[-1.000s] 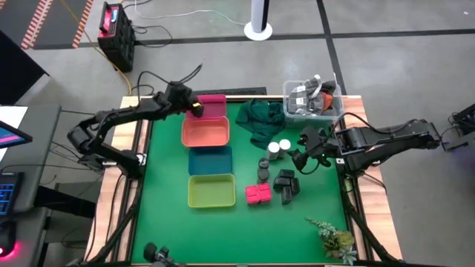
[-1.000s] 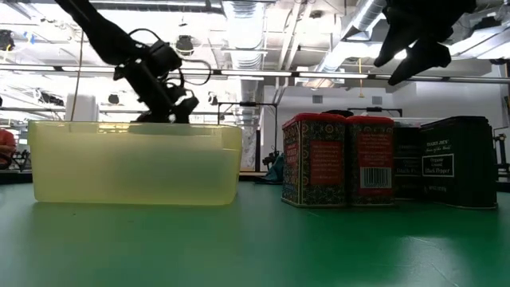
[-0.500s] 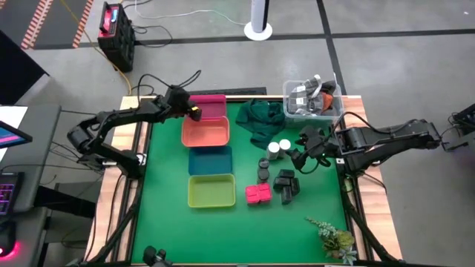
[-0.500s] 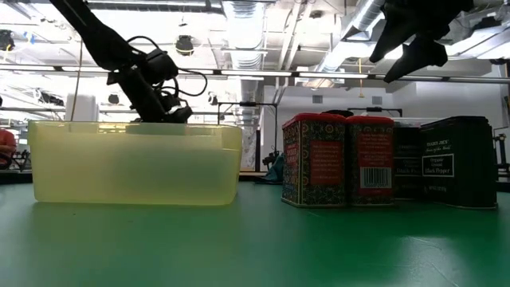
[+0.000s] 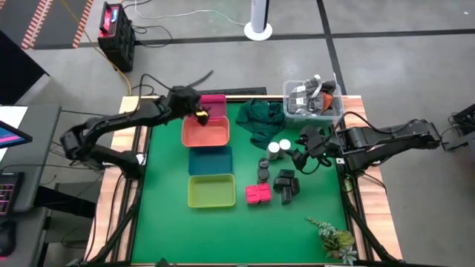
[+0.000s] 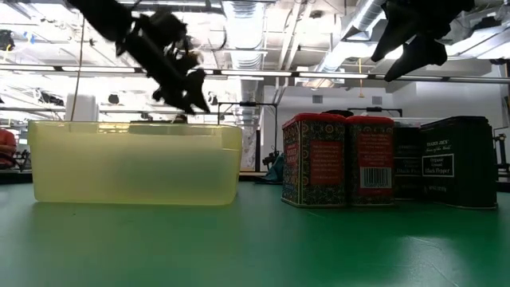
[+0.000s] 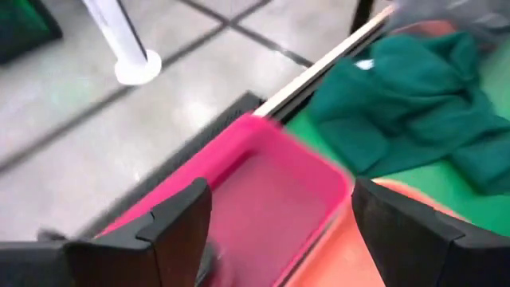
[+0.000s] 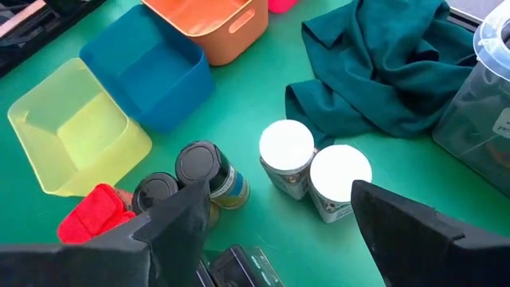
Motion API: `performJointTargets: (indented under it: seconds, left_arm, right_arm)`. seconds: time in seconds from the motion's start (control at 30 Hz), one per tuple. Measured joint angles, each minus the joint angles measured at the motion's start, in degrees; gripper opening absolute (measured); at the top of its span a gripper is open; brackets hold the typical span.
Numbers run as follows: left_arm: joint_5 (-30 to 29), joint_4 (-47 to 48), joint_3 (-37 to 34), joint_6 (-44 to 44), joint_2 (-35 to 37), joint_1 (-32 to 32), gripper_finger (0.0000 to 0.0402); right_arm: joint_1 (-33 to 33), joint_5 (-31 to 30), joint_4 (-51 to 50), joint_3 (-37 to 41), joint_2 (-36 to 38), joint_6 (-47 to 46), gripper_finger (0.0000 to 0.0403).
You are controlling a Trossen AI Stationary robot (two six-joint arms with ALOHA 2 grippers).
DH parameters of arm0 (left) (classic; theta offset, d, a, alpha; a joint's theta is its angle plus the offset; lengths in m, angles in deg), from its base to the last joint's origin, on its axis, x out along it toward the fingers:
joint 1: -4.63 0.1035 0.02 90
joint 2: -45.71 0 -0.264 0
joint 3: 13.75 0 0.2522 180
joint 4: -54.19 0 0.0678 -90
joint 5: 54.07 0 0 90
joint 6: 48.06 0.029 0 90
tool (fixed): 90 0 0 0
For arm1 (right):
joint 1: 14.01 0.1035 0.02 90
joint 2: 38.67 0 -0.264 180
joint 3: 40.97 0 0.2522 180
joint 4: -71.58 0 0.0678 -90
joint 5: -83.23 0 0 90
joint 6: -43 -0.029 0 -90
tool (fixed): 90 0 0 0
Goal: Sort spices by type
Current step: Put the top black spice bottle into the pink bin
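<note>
The spices stand at the table's right centre: two white-capped jars [image 5: 279, 148], dark round jars [image 5: 263, 169], pink-red packets [image 5: 257, 194] and dark grey boxes [image 5: 286, 184]. The right wrist view shows the white-capped jars [image 8: 312, 166], the dark jars [image 8: 199, 166] and a packet [image 8: 96, 214]. My right gripper [image 5: 304, 153] hangs open and empty above and just right of the white-capped jars. My left gripper [image 5: 199, 113] is open and empty above the pink tray [image 7: 271, 183] at the far left.
Four trays lie in a column from far to near: pink [image 5: 215, 104], orange [image 5: 205, 132], blue [image 5: 210, 159], yellow-green [image 5: 211, 190]. A dark green cloth [image 5: 261, 120] lies far of the jars. A clear bin [image 5: 312, 100] stands at the far right corner, a plant sprig [image 5: 334, 237] near right.
My left gripper has risen over the far trays and shifted a little toward the table's right edge, opening wider.
</note>
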Motion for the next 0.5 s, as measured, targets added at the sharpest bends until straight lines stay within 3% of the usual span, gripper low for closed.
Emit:
performJointTargets:
  seconds: [0.1,0.3,0.5]
  left_arm:
    - [-5.82,3.82,2.38,-1.46,-0.04,-6.6,0.029]
    - [-1.0,-0.66,4.07,-11.5,-0.26,-19.61,0.029]
    - [-1.03,-3.21,6.93,-22.96,-7.18,-29.95,0.029]
  right_arm:
    - [0.0,0.0,0.02,0.0,-0.02,0.84,0.0327]
    - [0.15,0.64,0.26,0.0,-0.01,2.69,0.0327]
    - [1.22,4.18,0.25,0.0,-0.01,3.05,0.0327]
